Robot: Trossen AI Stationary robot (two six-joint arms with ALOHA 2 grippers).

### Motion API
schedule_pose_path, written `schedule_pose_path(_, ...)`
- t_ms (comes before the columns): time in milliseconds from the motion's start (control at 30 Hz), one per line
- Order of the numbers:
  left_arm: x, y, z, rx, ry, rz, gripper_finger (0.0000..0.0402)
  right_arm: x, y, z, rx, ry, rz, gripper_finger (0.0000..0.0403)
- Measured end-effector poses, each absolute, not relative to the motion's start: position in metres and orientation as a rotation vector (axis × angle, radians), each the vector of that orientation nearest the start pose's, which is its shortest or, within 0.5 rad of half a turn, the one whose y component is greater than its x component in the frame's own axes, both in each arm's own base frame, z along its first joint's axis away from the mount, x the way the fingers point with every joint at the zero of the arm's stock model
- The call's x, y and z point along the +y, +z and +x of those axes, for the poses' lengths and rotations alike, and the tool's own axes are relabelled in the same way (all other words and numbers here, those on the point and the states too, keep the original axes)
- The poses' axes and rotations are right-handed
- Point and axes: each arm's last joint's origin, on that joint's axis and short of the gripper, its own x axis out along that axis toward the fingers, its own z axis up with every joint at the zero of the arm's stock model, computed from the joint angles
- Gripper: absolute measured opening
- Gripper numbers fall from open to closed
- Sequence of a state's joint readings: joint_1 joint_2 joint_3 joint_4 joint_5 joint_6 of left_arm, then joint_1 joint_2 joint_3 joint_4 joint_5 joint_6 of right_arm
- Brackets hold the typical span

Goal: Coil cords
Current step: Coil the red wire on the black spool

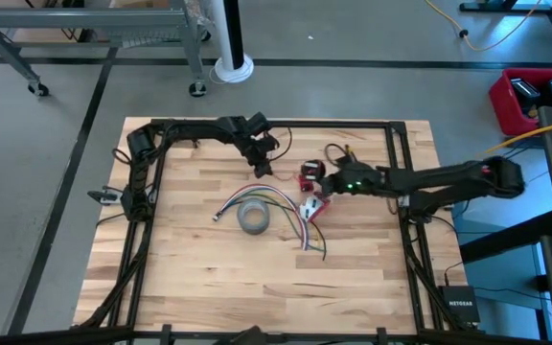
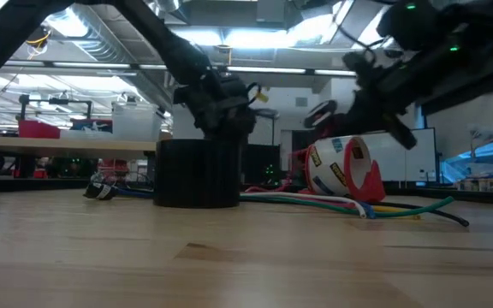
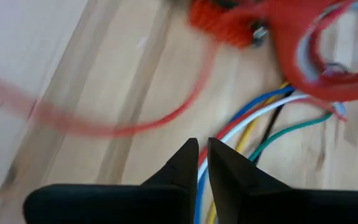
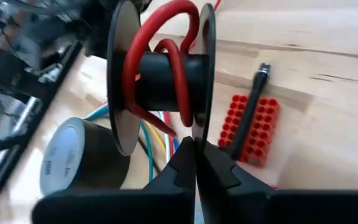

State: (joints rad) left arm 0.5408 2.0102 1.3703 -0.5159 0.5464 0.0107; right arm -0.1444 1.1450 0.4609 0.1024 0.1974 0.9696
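A black spool (image 4: 166,78) with a thick red wire (image 4: 166,43) wound on its core hangs in my right gripper (image 4: 197,152), right of the table's middle (image 1: 310,173). A loose stretch of red wire (image 3: 104,127) runs blurred across the wood ahead of my left gripper (image 3: 202,149). That gripper hovers behind the grey tape roll (image 1: 253,218), its fingertips almost together with nothing between them. A small black loop (image 1: 333,151) of the arm's own cable hangs at each gripper. My right gripper pinches the rim of one spool flange (image 4: 199,127) between its two fingers, at the edge nearest the wrist. The spool's axle sits clear of the fingers. In the low view the spool (image 2: 319,111) hangs clear of the table.
A bundle of coloured wires (image 1: 286,206) fans out from beside the tape roll toward the near right. A red tape dispenser (image 1: 314,206) lies on it. A red connector block (image 4: 250,127) lies beyond the spool. The table's dark frame (image 1: 396,153) borders the work area.
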Motion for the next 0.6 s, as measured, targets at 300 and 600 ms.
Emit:
schedule_pose_path(300, 0.185, 0.159, 0.328, 0.928, -0.068, -0.678, 0.0017, -0.029, 0.178, 0.163, 0.12, -0.468, 1.017, 0.0005)
schedule_pose_path(600, 0.15, 0.198, 0.345, 0.411, -0.139, -0.576, 0.0017, -0.026, 0.171, 0.146, -0.016, -0.384, 1.039, 0.0005)
